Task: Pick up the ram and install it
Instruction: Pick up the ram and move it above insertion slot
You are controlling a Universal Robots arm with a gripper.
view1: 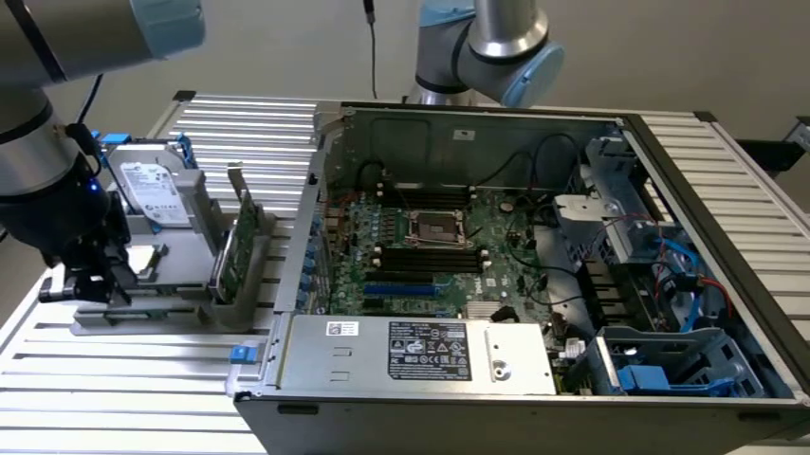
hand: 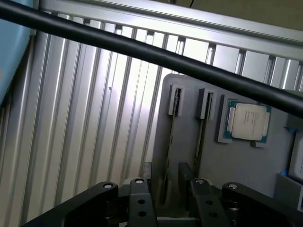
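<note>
At the holder's (hand: 187,142) edge slot, gripper (hand: 165,176) jaws apart, above the upright ram (hand: 171,142), processor (hand: 248,120) nearby.

The grey, blue-capped metal arm (view1: 26,152) bends down at the exterior view's left; its black two-finger gripper (hand: 166,174) points downward, jaws standing apart.

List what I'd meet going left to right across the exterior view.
Black claw → silver hard drive with blue rails → upright green circuit card → green motherboard → blue plastic bracket.
</note>
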